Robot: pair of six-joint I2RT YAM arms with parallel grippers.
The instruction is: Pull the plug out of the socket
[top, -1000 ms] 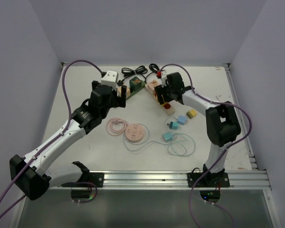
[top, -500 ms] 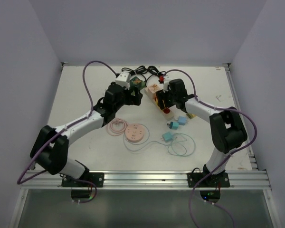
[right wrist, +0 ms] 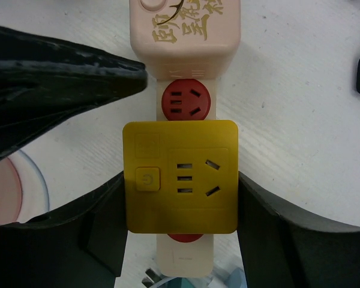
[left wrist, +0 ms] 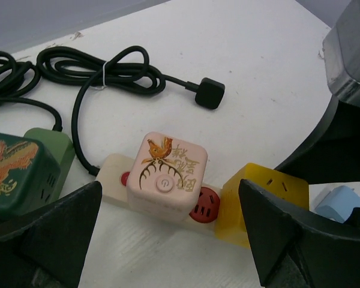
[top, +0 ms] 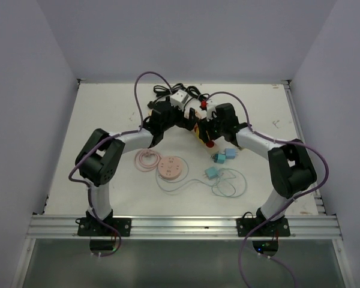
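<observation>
My right gripper [right wrist: 181, 204] squeezed the yellow plug [right wrist: 180, 150]; my left gripper [left wrist: 168, 198] hung open, empty. The loose strip [right wrist: 179, 259] might lift up too.

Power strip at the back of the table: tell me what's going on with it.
The right gripper grips the yellow cube adapter by its sides. The adapter is seated on the beige power strip, not yet pulled off. The left gripper hangs wide open over the pink cube adapter beside it.
</observation>
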